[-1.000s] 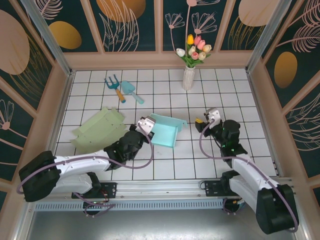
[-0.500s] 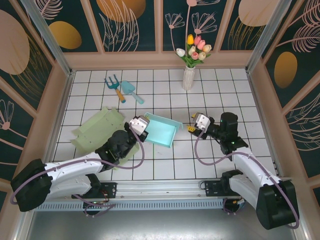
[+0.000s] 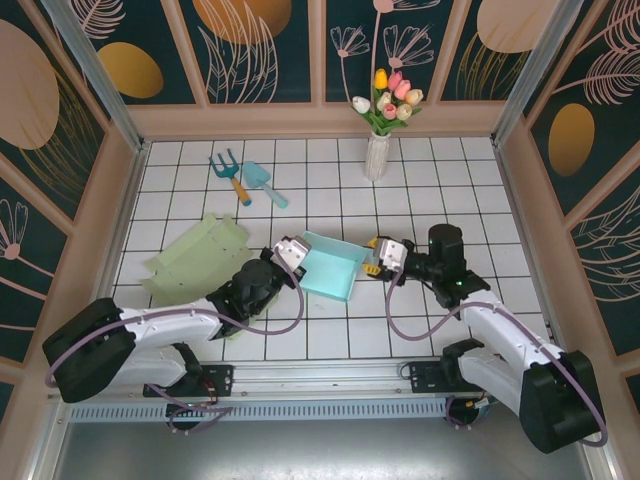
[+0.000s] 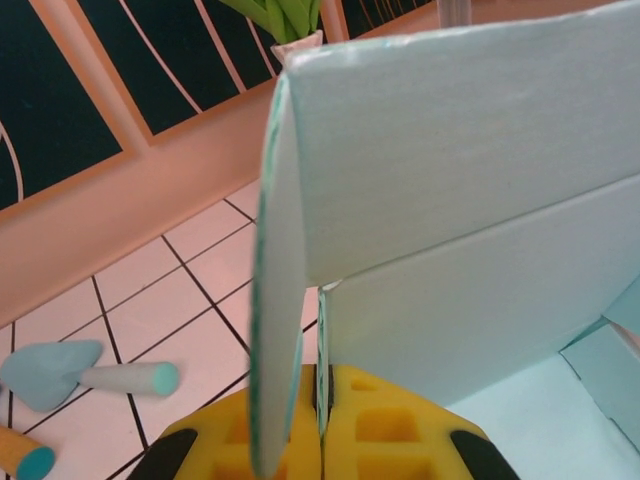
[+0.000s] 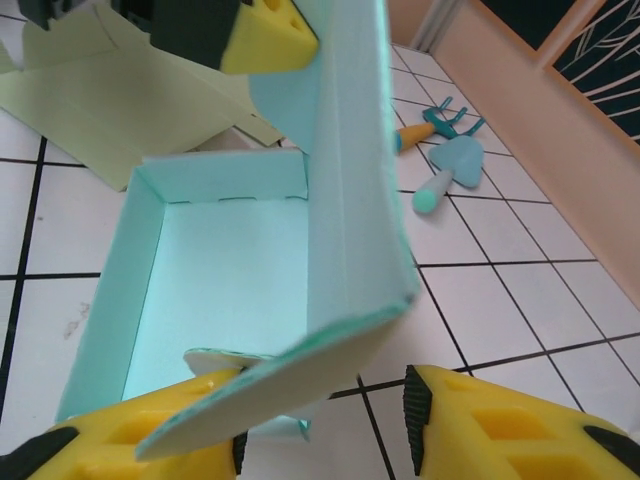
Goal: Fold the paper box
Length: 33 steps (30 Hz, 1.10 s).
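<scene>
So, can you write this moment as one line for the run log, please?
step: fold box | left gripper: shut on box wall | right gripper: open around opposite wall

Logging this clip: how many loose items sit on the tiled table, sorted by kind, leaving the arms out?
Paper boxes: 2 (teal box, flat green sheet)
Garden tools: 2 (fork, trowel)
Vase of tulips: 1
Total: 5
</scene>
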Tool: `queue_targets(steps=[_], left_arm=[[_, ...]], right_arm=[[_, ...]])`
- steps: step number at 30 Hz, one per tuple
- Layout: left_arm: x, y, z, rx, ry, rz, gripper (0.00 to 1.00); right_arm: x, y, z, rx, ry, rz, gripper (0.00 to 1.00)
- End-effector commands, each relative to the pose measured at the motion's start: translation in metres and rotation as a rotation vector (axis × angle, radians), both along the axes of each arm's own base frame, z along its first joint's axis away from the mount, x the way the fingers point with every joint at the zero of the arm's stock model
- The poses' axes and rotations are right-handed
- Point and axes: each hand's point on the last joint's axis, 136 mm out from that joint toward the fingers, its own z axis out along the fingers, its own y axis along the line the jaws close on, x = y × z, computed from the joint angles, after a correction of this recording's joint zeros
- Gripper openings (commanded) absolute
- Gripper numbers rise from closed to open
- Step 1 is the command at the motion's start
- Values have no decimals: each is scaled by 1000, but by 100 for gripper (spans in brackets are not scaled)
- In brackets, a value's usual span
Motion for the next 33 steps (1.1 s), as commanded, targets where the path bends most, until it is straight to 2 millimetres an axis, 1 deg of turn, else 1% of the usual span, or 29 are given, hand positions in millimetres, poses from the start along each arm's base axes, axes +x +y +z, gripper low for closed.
queue_targets(steps=[1,7,11,15,18,20,22,29,33], left_arm=[[7,-12,21,-92,-26,-13,0],[15,-23,11,-94,2,-5,0],[24,-24,3,-104,18,38,0],[26,-25,-12,-110,42,53,0],[25,-23,-23,-126,62,55,0],[23,-22,-30,-135,79,51,1],[20,-20,-38,-142,94,52,1],[10,-7,-65,-142,156,61,1],[2,2,-66,-191,164,62,2]], right_arm=[[-3,7,4,-28,-27,54,43],[-2,8,-7,-71,-20,58,35],[-2,10,-16,-135,-35,58,28],[-4,18,-22,-202,-70,62,27],[-4,21,-30,-256,-92,60,27],[-3,20,-36,-286,-90,57,27],[-8,25,-38,-305,-102,75,27],[-14,32,-37,-344,-169,89,27],[-22,38,-39,-373,-183,118,27]])
